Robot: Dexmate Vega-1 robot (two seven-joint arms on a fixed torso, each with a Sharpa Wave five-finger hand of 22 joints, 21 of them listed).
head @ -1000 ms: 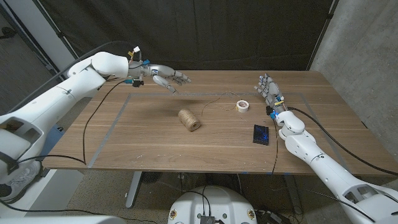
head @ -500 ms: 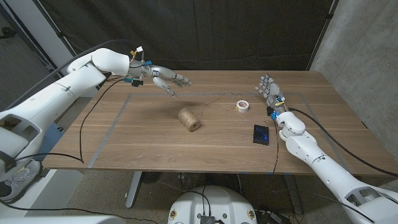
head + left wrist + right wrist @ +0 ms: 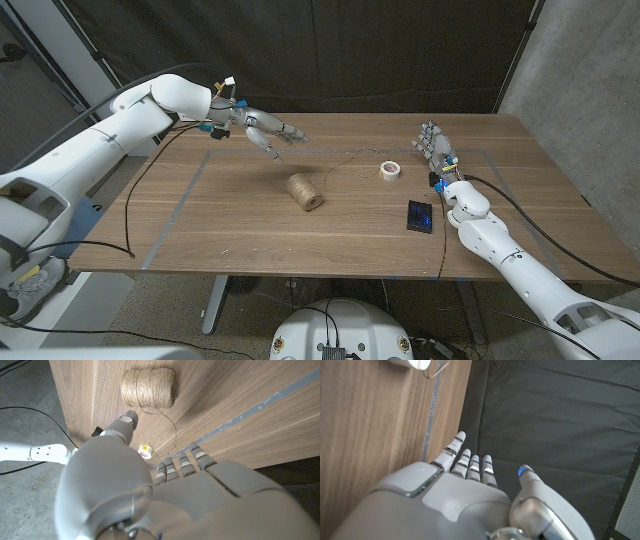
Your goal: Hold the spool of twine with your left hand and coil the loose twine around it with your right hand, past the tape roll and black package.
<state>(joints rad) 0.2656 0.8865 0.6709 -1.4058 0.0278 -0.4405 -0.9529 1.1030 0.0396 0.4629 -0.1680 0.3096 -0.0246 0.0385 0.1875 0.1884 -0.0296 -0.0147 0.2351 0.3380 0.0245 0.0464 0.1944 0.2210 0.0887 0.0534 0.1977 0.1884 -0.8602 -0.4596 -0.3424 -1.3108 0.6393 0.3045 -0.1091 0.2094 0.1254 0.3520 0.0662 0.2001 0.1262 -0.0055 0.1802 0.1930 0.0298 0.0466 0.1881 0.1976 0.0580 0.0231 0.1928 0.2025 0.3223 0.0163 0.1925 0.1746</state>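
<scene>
The spool of twine point(image 3: 305, 192) lies on its side near the middle of the desk point(image 3: 240, 225), untouched. Its loose twine point(image 3: 345, 161) trails away to the tape roll point(image 3: 390, 170); the black package point(image 3: 420, 215) lies nearer the robot than the roll. The left hand point(image 3: 262, 128) hovers beyond the spool, fingers point(image 3: 285, 130) spread wide, holding nothing. The right hand point(image 3: 436, 148) stands beside the tape roll, fingers extended together and empty.

Tape roll point(image 3: 415, 364) cut by right wrist frame edge; black package point(image 3: 96, 430) mostly behind left hand point(image 3: 150, 490).
</scene>
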